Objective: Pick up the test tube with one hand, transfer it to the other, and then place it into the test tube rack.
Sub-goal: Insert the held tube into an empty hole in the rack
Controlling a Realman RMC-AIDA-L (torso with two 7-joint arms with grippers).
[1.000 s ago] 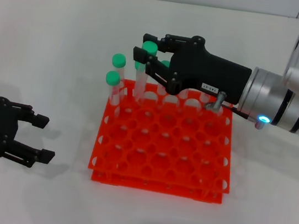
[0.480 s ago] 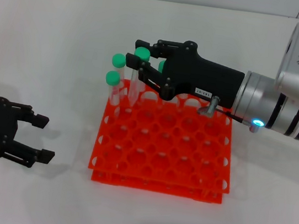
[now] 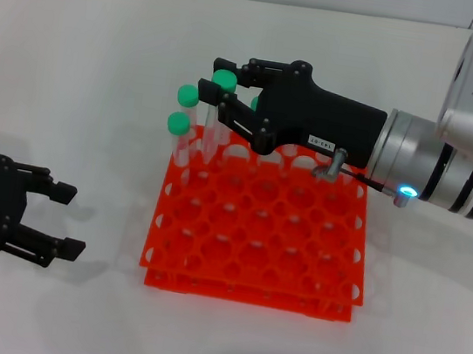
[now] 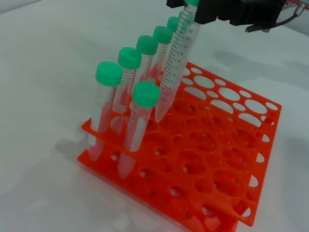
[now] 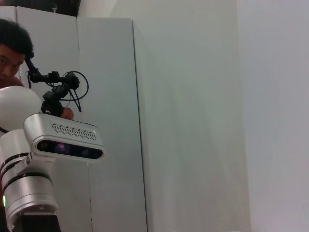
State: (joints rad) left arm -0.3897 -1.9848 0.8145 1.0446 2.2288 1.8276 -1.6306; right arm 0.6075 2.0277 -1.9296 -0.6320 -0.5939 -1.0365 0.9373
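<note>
My right gripper, black with a small white label, is shut on the test tube just below its green cap. The tube hangs tilted over the back left part of the orange-red test tube rack. In the left wrist view the test tube has its pointed tip right at a hole of the rack, beside the standing tubes. My left gripper hovers open and empty above the table, left of the rack.
Several green-capped tubes stand along the rack's back left edge, two of them visible beside the held tube. The white table surrounds the rack. The right wrist view shows a person and a robot arm with a camera, before a grey cabinet and wall.
My right gripper has carried the tube a little to the left and slightly lower over the rack. The left gripper has stayed where it was.
</note>
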